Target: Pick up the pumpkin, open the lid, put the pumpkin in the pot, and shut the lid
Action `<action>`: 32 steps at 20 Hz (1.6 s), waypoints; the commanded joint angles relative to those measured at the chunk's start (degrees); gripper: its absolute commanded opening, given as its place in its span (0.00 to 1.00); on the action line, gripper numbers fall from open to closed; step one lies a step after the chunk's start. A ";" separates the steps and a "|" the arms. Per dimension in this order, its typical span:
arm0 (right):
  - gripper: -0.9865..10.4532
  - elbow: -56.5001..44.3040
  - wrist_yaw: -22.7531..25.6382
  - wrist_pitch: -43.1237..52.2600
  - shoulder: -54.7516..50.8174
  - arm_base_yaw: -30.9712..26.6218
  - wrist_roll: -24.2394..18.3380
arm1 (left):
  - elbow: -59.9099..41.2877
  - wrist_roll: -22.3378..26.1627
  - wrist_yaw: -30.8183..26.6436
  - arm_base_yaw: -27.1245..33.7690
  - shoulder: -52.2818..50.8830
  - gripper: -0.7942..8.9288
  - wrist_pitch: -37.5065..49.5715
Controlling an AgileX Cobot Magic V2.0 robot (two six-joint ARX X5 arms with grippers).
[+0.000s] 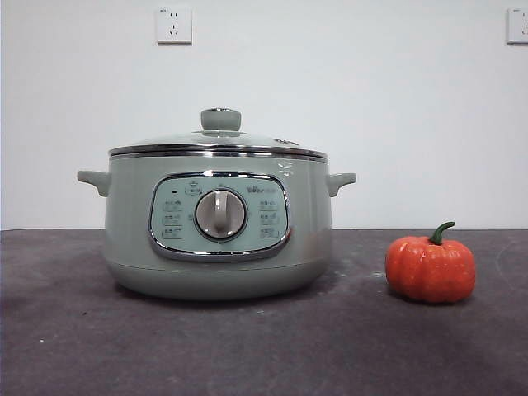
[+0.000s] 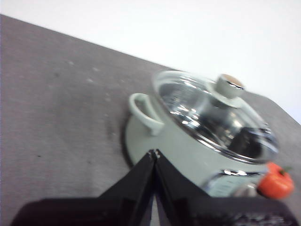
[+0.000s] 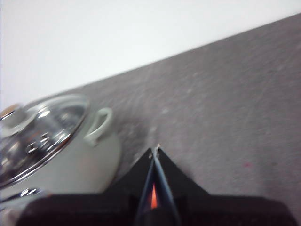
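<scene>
- Front view shows you the pumpkin [image 1: 430,270] on the table [image 1: 66,346], beside the pot [image 1: 216,227]; the lid [image 1: 219,142] is on.
- Left gripper [image 2: 154,153] and right gripper [image 3: 155,149] are both closed, empty.
- Step: picking the pumpkin; you need the right jaws spread, then lowered.

The left arm's black two-jawed tool [image 2: 154,153] rises with its jaws pressed together at the tips, holding nothing. Beyond it, on the dark grey table [image 2: 61,108], stands the large pale sage-green pot [image 2: 174,146], one small side handle [image 2: 143,113] facing the tool. The round glass lid [image 2: 211,115] with chrome rim and pale green knob [image 2: 229,86] sits closed on the pot. The small orange ribbed pumpkin [image 2: 276,182] lies just beside the pot's chrome-framed panel [image 2: 230,182].
</scene>
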 commanded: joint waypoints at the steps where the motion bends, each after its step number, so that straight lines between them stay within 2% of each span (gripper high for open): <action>1: 0.08 5.38 -5.16 -3.23 4.52 0.04 -3.69 | 4.92 4.09 2.60 0.13 3.19 0.07 -2.89; 6: 0.08 15.58 -12.92 -13.44 13.11 0.04 -8.76 | 14.27 11.74 8.20 0.13 10.36 0.07 -11.69; 11: 0.08 26.86 -18.14 -26.14 21.40 0.11 -16.35 | 22.38 19.30 12.92 0.11 16.57 0.07 -20.70; 17: 0.08 37.29 -20.04 -39.80 28.11 0.17 -24.63 | 28.55 24.68 16.76 0.00 20.74 0.07 -28.94; 19: 0.08 39.41 -20.02 -42.34 29.20 0.55 -26.01 | 29.49 25.27 17.73 0.00 21.16 0.07 -30.95; 22: 0.09 40.04 -20.00 -42.64 29.42 1.03 -25.94 | 29.57 25.22 17.44 0.00 21.16 0.08 -31.19; 23: 0.10 40.04 -19.96 -42.62 29.42 1.14 -25.90 | 29.57 25.07 17.20 0.00 21.16 0.12 -31.19; 24: 0.18 40.04 -19.96 -42.62 29.42 1.14 -25.86 | 29.57 24.50 16.96 0.02 21.16 0.30 -31.08; 25: 0.32 40.04 -19.93 -42.60 29.42 1.14 -25.57 | 29.57 24.28 16.98 0.02 21.16 0.57 -30.77; 26: 0.51 40.04 -19.93 -42.60 29.42 1.14 -25.00 | 29.57 24.28 16.98 0.02 21.16 0.79 -30.49; 27: 0.69 40.04 -19.93 -42.60 29.42 1.14 -24.26 | 29.57 24.28 17.00 0.00 21.16 0.86 -30.34; 28: 0.75 40.04 -19.98 -42.60 29.44 1.16 -23.76 | 29.59 24.28 17.00 0.02 21.16 0.86 -30.32; 32: 0.75 40.04 -19.98 -42.60 30.53 1.79 -23.78 | 29.59 24.28 17.00 0.02 21.16 0.86 -30.34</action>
